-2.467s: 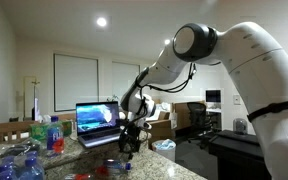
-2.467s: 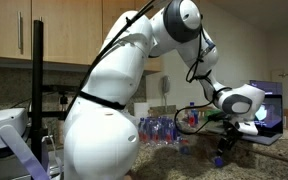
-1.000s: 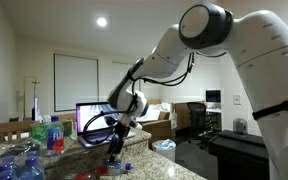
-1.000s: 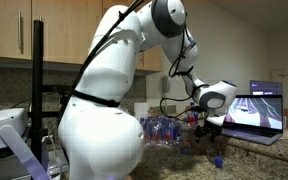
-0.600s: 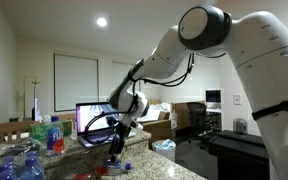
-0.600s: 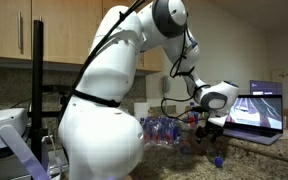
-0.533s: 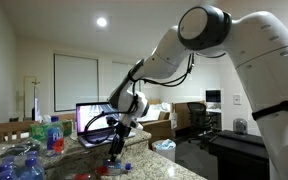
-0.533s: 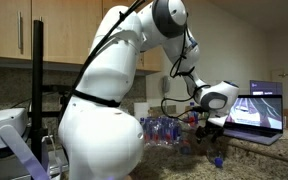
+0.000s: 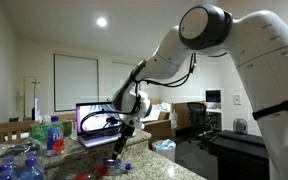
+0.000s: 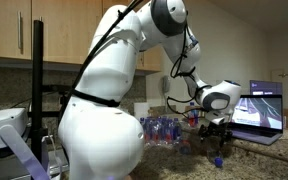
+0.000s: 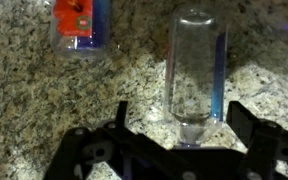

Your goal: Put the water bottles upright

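One clear plastic water bottle (image 11: 197, 65) lies on the speckled table (image 11: 24, 100) between the jaws of the wide-open, empty claw (image 11: 181, 108); a red-labelled bottle (image 11: 79, 25) beyond it, leftward, is cut off.

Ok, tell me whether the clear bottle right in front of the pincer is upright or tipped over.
Tipped: the bottle lies lengthwise on the granite counter, neck toward the pincer.

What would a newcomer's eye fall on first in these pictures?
The bulky white robot arm fills both exterior views, stretched over a granite counter beside a glowing laptop. In the wrist view, a clear bottle with a blue band sits just ahead of the open gripper.
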`<state>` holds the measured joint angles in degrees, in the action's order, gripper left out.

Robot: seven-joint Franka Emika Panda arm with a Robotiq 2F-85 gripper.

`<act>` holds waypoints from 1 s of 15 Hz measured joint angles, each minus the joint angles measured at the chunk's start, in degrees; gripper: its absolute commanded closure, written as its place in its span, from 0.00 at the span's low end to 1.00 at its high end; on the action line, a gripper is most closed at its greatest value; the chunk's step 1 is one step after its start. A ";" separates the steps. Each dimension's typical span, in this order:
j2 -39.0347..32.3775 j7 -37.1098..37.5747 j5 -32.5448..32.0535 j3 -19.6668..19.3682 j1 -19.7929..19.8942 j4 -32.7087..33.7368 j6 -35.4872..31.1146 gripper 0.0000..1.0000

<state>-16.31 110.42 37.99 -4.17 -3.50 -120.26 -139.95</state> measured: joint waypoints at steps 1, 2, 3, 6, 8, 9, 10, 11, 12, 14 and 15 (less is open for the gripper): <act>0.49 3.37 -0.94 -0.05 -0.19 -0.78 -0.78 0.00; 0.97 7.22 -2.14 -0.15 -0.44 -1.69 -1.77 0.00; 1.29 10.55 -3.08 -0.20 -0.51 -2.55 -2.76 0.00; 1.50 19.13 -5.43 -0.64 -0.49 -5.65 -7.34 0.00; 1.46 22.61 -6.09 -1.29 -0.42 -8.37 -12.77 0.00; 1.41 22.96 -6.33 -1.47 -0.37 -9.57 -15.81 0.00; 1.29 22.96 -6.44 -1.48 -0.34 -10.55 -18.70 0.00; 1.14 22.96 -6.46 -1.32 -0.33 -11.24 -21.14 0.00; 0.95 22.95 -6.46 -1.04 -0.34 -11.66 -23.07 0.00; 0.60 22.85 -6.62 -0.10 -0.40 -12.04 -25.53 0.00; 0.43 22.85 -7.01 0.46 -0.50 -12.05 -26.20 0.00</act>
<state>-15.88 133.27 30.98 -3.71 -4.00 -132.31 -166.16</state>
